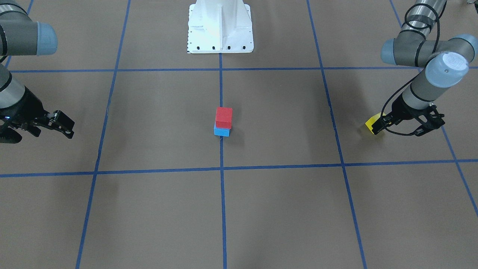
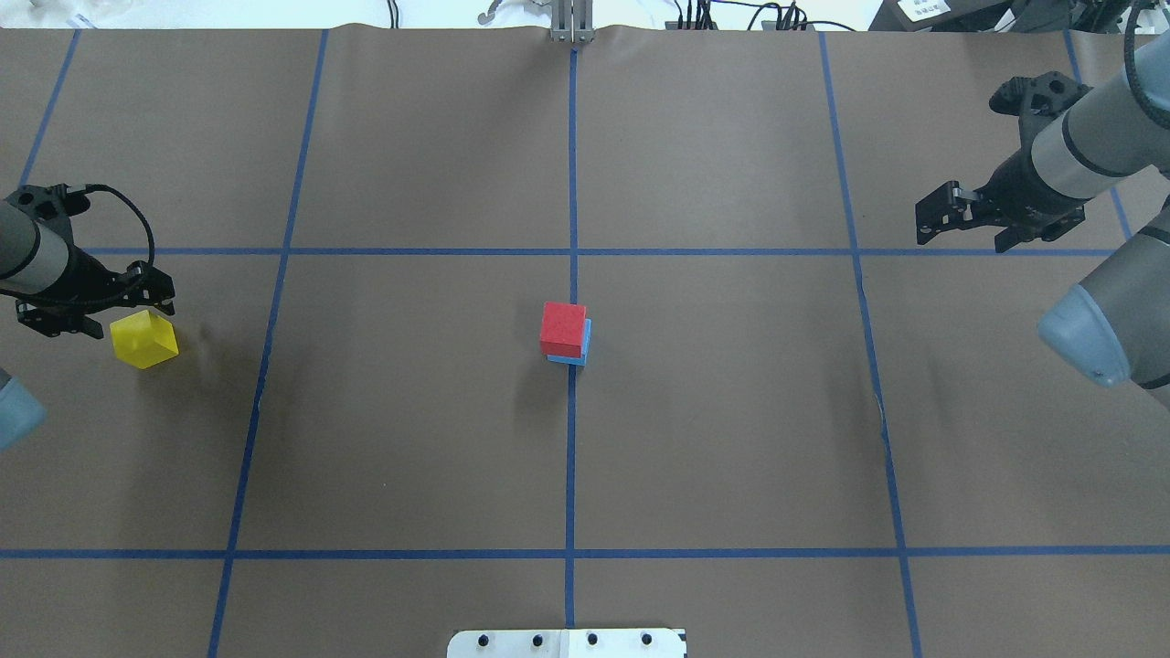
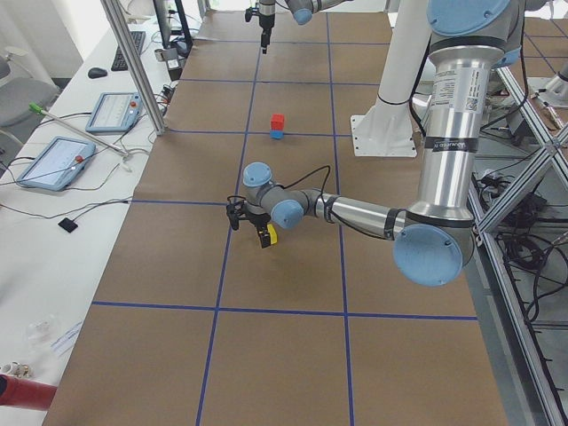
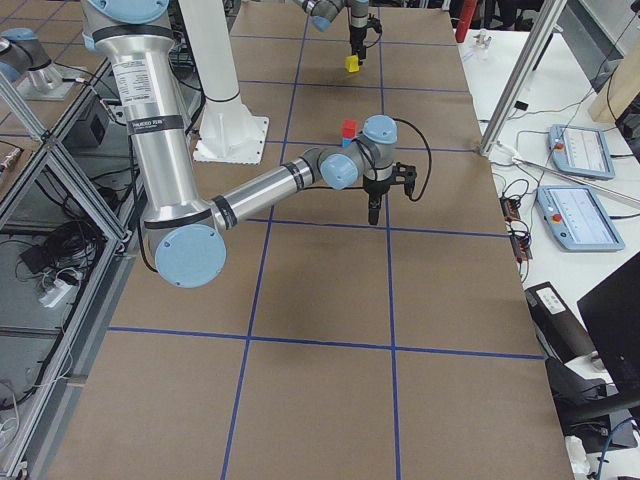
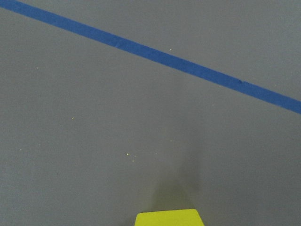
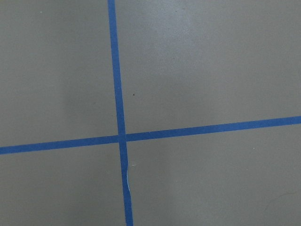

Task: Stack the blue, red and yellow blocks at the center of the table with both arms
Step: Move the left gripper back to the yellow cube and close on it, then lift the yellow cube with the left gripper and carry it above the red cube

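Fingers point(image 2: 157, 287) of the left gripper point(image 2: 151, 309) stand right at the yellow block point(image 2: 143, 339), near the left end of the table point(image 2: 411, 439); you can't tell whether they pinch it or only flank it. At centre you have the red block point(image 2: 562, 327) stacked on the blue block point(image 2: 571, 359), slightly offset. Far right, the right gripper point(image 2: 930, 217) hangs empty, fingers spread.

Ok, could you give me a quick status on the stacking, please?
Left gripper at yellow block, off to the side; can't tell if it's gripped. Right gripper open, empty. Red block on blue block at center. Nothing visible in the way.
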Controlling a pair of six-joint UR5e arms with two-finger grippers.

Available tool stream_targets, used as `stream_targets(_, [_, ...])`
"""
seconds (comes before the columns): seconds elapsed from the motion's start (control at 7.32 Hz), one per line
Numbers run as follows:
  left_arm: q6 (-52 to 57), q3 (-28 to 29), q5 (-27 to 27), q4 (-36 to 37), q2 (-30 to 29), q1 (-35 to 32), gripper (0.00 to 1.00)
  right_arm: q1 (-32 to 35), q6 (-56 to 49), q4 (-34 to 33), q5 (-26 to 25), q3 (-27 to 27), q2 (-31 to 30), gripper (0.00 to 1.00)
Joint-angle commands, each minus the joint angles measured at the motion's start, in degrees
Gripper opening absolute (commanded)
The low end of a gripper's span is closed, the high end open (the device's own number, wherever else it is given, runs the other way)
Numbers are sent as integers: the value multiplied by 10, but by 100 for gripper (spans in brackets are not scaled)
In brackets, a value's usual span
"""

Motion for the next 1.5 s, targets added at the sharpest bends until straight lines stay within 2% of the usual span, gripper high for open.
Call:
stream_targets(0.0, [-17, 0, -29, 0, -3, 0, 1, 0, 0, 0, 1, 0, 0, 100])
stream_targets(0.14, [-20, 3, -91, 3, -9, 0, 0, 0, 0, 0, 1, 1, 1, 100])
stream_targets(0.27, [-40, -7, -110, 7, -16, 0, 0, 0, 0, 0, 4, 1, 1, 100])
stream_targets(0.41, [-92, -63, -128, 55, -54, 0, 0, 1, 1, 0, 11, 1, 2, 100])
stream_targets(0.55, [-99, -106, -126, 188, -155, 0, 0, 2, 0, 0, 12, 0, 2, 100])
stream_targets(0.68, [-98, -115, -124, 271, -259, 6, 0, 3, 0, 0, 12, 0, 2, 100])
stream_targets(0.82, [-95, -113, -98, 277, -318, 46, 0, 4, 0, 0, 13, 0, 2, 100])
stream_targets(1.09, [-51, -64, 30, 281, -415, 132, 0, 8, -3, 0, 20, 0, -1, 100])
stream_targets(1.37, [-10, 61, 40, 282, -493, 157, 0, 7, -1, 0, 20, -4, -1, 100])
